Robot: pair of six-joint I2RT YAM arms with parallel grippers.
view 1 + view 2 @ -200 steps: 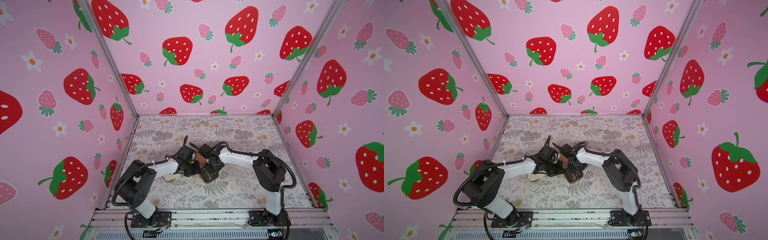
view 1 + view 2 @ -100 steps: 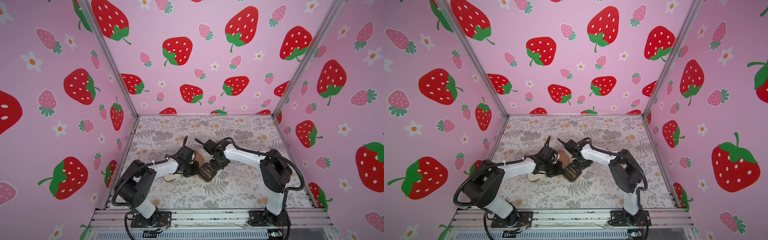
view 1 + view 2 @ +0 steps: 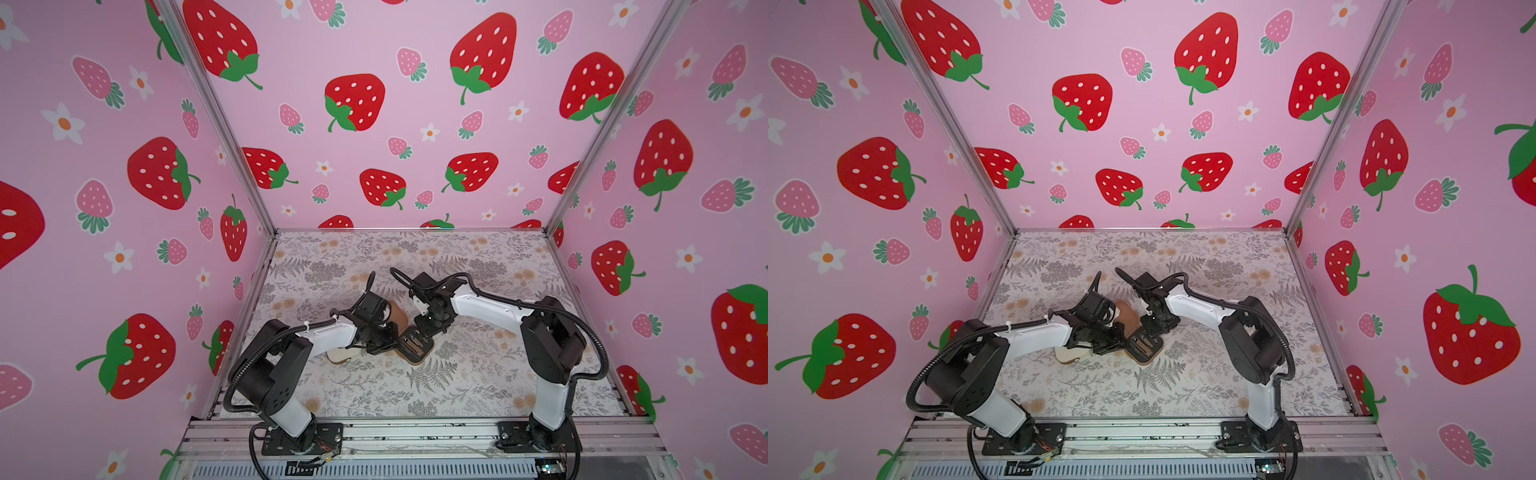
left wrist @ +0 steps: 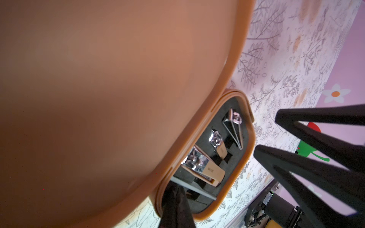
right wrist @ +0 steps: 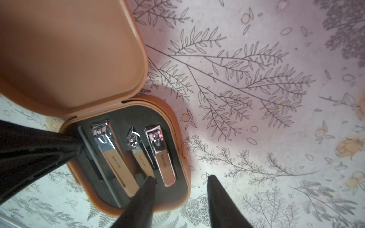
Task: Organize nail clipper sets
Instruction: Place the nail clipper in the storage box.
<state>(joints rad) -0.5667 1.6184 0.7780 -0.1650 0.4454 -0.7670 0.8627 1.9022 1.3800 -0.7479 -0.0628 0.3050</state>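
**Q:** Case position?
**A:** Brown case [image 3: 417,351] lies open mid-table [image 3: 457,395], with the cream case [image 3: 340,355] to its left. My left tool [image 5: 75,146], tips together, rests at the hinge corner of the tray [image 5: 69,49]. My right tool [image 5: 180,177] is spread and empty, one tip over the middle clipper [image 5: 138,152].
**Q:** Risks?
**A:** That tip could flick it out. If the left tool slips, the case could shift.
**Q:** Orientation?
**A:** Clippers [image 5: 110,150] lie parallel, roughly near-far, heads toward the hinge.

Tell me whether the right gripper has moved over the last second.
Yes. The right gripper has drawn back off the open brown case, toward the back wall.
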